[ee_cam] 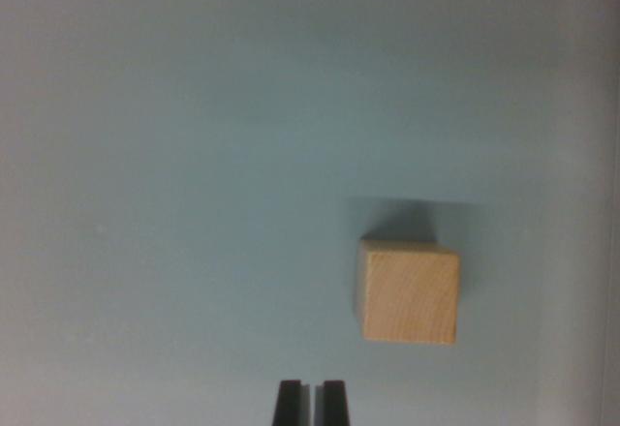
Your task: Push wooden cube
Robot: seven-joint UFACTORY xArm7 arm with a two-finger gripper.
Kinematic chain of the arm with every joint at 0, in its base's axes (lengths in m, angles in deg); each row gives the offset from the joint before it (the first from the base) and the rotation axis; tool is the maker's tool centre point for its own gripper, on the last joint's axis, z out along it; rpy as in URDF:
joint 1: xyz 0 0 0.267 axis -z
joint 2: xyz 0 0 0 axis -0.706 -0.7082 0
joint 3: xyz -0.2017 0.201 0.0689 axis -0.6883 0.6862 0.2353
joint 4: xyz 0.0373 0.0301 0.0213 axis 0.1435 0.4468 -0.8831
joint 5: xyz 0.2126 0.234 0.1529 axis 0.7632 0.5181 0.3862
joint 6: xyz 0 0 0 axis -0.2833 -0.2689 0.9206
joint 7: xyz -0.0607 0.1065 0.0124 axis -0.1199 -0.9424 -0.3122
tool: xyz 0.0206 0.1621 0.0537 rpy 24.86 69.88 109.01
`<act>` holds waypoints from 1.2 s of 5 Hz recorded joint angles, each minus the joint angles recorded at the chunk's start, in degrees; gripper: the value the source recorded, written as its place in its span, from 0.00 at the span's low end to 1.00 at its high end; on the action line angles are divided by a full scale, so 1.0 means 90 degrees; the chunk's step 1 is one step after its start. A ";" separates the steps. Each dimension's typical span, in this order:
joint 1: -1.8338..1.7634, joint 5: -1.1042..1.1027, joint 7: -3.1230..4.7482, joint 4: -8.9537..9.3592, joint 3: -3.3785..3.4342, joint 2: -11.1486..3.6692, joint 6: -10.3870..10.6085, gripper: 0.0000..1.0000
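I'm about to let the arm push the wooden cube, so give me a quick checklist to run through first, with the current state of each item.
1. Wooden cube fully in view: ok.
2. Cube sits flat on the surface: ok.
3. Gripper fingers nearly together, nothing held: ok.
4. Fingers lined up with cube: not ok, cube lies toward the wrist view's right.
5. Contact with cube: not ok, a gap shows.
6. Surface around cube free of obstacles: ok.

Item one, though not the only one I can log from my station: a plain pale blue-grey surface (194,155), matte and unmarked, spreading ahead of the claw and out to both sides of it. It looks slightly lighter toward the wrist view's left and right edges.
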 joint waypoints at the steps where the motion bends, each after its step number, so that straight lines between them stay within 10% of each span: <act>1: 0.0000 0.0000 0.0000 0.0000 0.0000 0.0000 0.0000 0.00; 6: 0.0119 -0.0019 0.0165 0.0828 -0.0142 -0.0093 0.0899 0.00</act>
